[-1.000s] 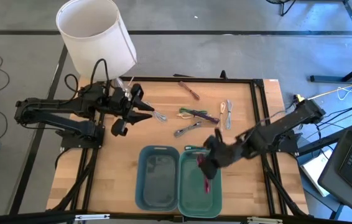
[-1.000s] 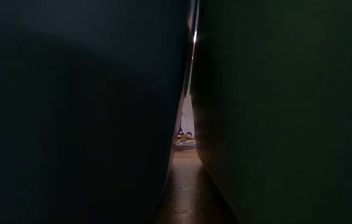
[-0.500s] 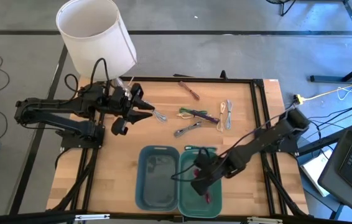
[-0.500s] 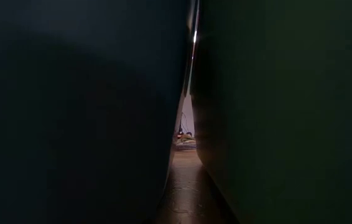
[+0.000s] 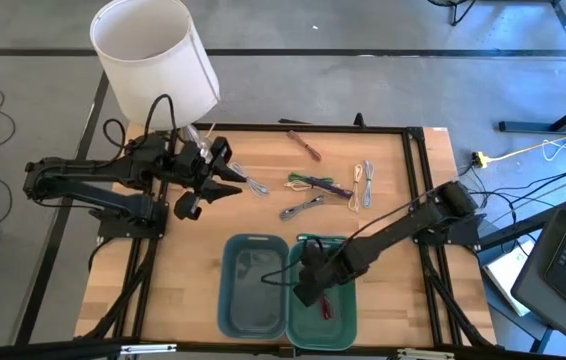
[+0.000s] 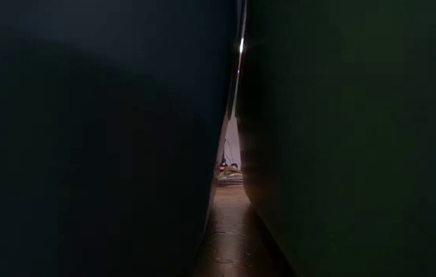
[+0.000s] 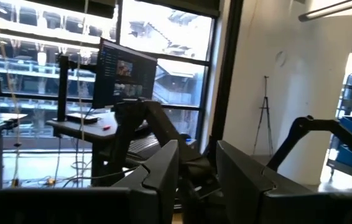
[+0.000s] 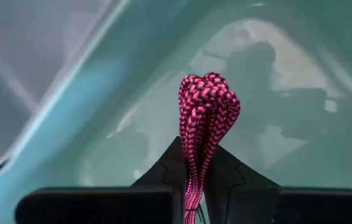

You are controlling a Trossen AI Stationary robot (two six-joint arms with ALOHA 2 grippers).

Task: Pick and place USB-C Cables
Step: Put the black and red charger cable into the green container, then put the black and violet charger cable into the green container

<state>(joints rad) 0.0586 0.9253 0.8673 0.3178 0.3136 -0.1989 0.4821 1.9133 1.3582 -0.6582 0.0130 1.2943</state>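
Observation:
My right gripper (image 5: 318,295) is down inside the green tray (image 5: 346,318), shut on a red-pink braided USB-C cable (image 8: 207,99). In the high view a piece of that cable (image 5: 326,308) shows just past the gripper. My left gripper (image 5: 235,182) hovers open at the table's left, its fingertips well above a grey cable (image 5: 257,187) lying flat on the wood. Other bundled cables lie on the table: a brown one (image 5: 304,144), a green-purple one (image 5: 315,182), a grey one (image 5: 301,207) and a white-beige pair (image 5: 363,183). My right gripper pinches the red-pink cable bundle between its two fingers (image 8: 163,171), several strands together. The folded loop end (image 8: 208,84) sticks out past the fingertips. The fingers slant down into the green tray from the table's right side. Whether the loop touches the tray floor I cannot tell.
A blue tray (image 5: 231,300) sits side by side with the green one at the near edge. A tall white cylindrical bin (image 5: 153,55) stands beyond the far left corner. In the low view the two trays' walls (image 6: 87,138) fill the picture, leaving a narrow slit.
My right gripper has carried the red-pink cable from above the green tray's far end toward the near edge and the left, going down into the tray. It has stayed shut on the cable.

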